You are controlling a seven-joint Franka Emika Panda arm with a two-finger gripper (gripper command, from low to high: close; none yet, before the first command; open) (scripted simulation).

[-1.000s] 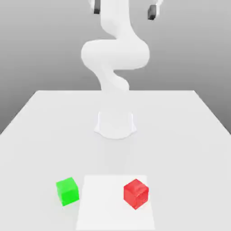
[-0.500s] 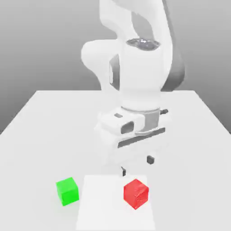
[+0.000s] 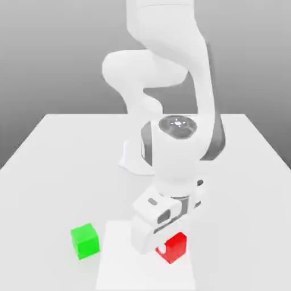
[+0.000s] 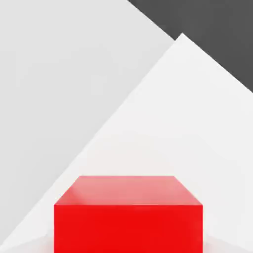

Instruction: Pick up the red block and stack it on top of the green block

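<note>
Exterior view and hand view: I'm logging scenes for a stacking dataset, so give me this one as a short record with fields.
arm: one, reaching down over the red block
gripper: at the red block, partly covering it in the exterior view
red block: upright on the white sheet, toward its edge at the exterior view's right
green block: on the table, beside the sheet, at the exterior view's left
stacked: no, the blocks stand apart
lifted: no sign of it

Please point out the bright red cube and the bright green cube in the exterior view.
Bright red cube (image 3: 178, 248): exterior view, side face.
Bright green cube (image 3: 87, 246): exterior view, front side face.
</note>
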